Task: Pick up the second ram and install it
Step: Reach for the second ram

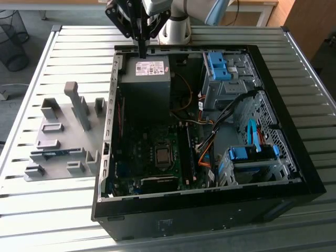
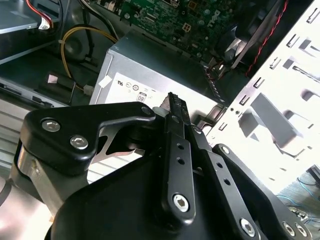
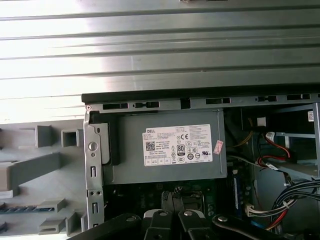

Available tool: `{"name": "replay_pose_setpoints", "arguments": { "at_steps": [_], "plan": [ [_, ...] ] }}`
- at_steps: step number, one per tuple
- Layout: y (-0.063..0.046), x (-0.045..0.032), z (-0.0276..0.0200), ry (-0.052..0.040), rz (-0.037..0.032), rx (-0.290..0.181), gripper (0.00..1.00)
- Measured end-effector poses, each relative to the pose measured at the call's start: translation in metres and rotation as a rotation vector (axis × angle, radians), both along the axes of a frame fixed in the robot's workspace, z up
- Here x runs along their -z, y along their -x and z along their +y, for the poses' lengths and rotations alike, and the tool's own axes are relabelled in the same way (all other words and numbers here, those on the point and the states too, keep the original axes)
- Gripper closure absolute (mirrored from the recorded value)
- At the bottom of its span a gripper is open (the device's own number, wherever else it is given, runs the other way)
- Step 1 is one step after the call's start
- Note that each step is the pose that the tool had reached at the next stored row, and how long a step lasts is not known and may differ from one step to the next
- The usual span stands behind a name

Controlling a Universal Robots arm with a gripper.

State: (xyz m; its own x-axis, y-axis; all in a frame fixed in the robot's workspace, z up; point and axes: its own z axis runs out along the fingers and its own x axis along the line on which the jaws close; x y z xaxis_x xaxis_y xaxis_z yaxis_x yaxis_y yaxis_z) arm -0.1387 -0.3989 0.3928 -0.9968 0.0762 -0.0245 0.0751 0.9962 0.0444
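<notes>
Hovering closed fingers [image 1: 142, 46] over labelled power supply [image 1: 145, 79].

Strong light, perhaps daylight, glares off the table [image 3: 160, 55] slats in the first wrist view, bleaching them. The case [image 1: 210, 215] interior lies in shadow in the exterior view; the gripper [image 1: 142, 51] reads flat black.

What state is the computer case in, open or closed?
Open: the computer case lies on its side with no side panel, exposing the motherboard and power supply.
</notes>
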Motion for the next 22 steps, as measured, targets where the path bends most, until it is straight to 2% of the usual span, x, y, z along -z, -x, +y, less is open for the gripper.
{"name": "replay_pose_setpoints", "arguments": {
  "at_steps": [22],
  "plan": [
    [0.0063,0.0006,0.0000,-0.0001,0.0000,0.000,0.90]
  ]
}}
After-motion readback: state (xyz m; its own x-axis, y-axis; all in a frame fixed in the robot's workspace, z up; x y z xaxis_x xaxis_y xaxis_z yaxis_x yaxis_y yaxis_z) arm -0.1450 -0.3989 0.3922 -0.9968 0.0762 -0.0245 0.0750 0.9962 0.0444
